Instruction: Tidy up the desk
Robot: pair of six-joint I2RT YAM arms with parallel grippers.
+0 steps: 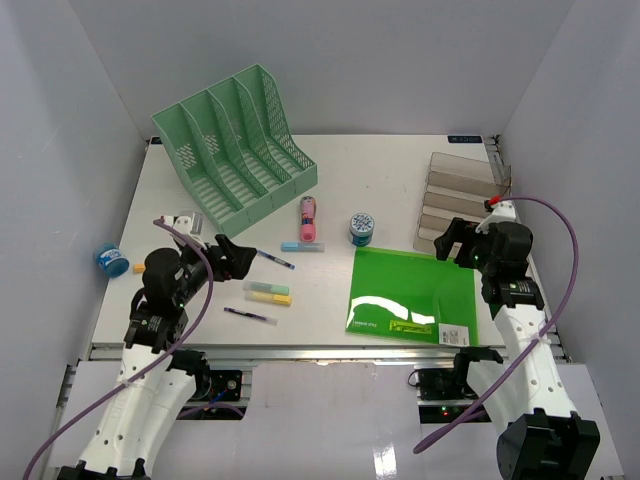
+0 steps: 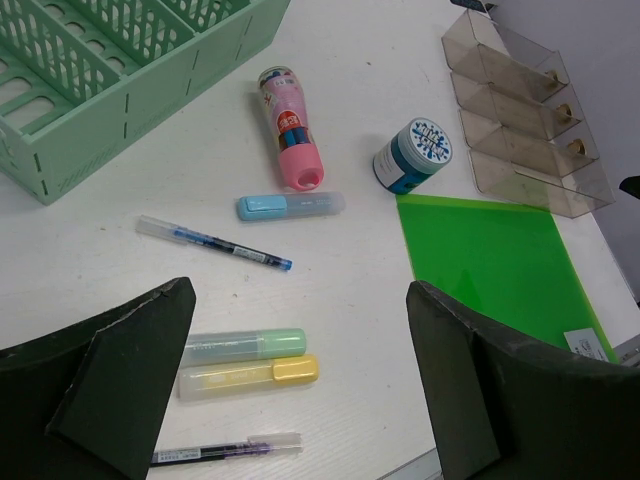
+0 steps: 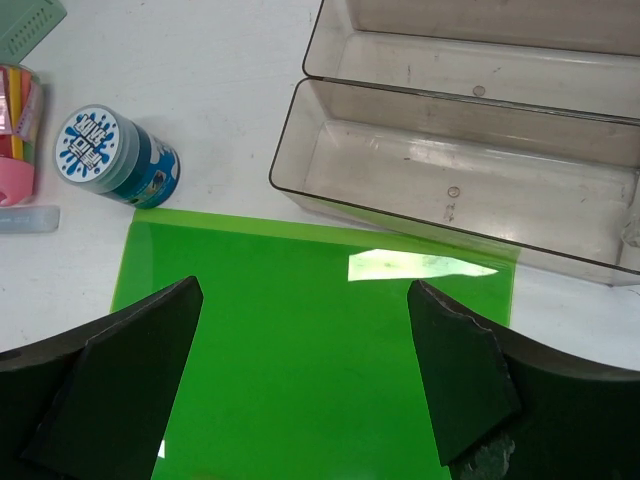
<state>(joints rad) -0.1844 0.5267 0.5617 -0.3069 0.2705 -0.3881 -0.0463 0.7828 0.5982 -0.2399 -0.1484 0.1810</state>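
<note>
- counter fills the middle of the overhead view, a flat matte white top with a silver rail along its front edge; what it carries is only loosely sorted.
- a mint file rack of slotted hard plastic sits angled at the far left corner, and a smoky clear tiered tray sits at the far right corner. both look empty and are likely meant to take the loose things.
- a glossy green folder, thin and flat, lies by the front edge toward the right, with glare on its surface.
- mid-counter lie a pink tube, a round blue jar and a pale blue highlighter.
- toward the left front, a green highlighter touches a yellow highlighter. a blue pen lies beyond them and a purple pen nearer the front edge.
- the left claw is spread wide and holds nothing. it hangs above the highlighters, probably to pick one.
- the right claw is likewise parted and empty, over the folder's far part, near the tray.
</note>
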